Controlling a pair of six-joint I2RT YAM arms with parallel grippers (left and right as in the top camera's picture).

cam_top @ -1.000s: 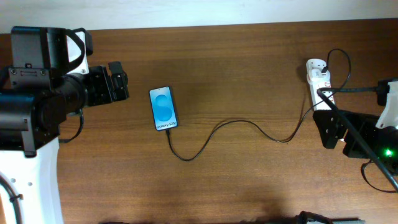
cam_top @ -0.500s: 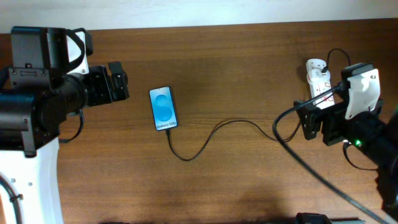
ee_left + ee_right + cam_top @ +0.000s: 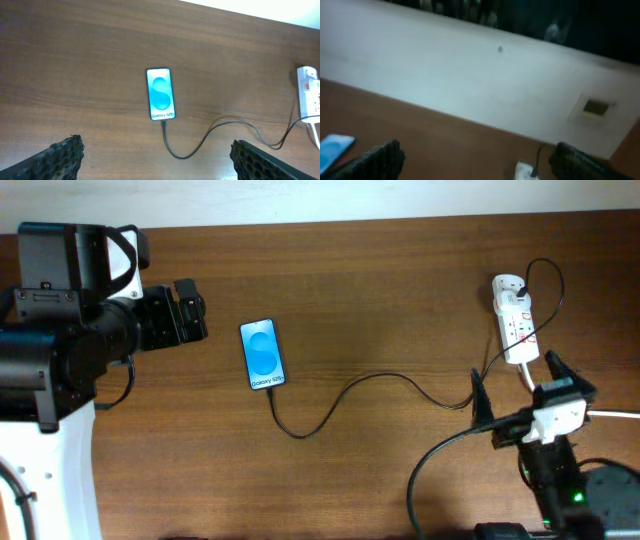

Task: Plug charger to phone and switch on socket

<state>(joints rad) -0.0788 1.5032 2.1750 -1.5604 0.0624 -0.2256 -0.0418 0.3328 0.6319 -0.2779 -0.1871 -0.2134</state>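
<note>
The phone [image 3: 263, 354] lies flat, blue screen lit, left of centre. It also shows in the left wrist view [image 3: 161, 94] and blurred in the right wrist view [image 3: 335, 146]. The charger cable [image 3: 380, 378] runs from the phone's lower end in curves to the white socket [image 3: 516, 320] at the right. Its black plug [image 3: 523, 280] sits in the socket's far end. My left gripper [image 3: 186, 312] is open and empty, left of the phone. My right gripper [image 3: 516, 388] is open and empty, just in front of the socket, not touching it.
The socket's thick white cord [image 3: 527, 372] runs toward my right arm. The right arm's black cable [image 3: 440, 455] loops over the table at the front right. A pale wall [image 3: 470, 85] rises behind the table's far edge.
My right arm has drawn back from beside the socket toward the table's front edge, and the whole socket now shows. The left arm, phone and charger have not moved.
</note>
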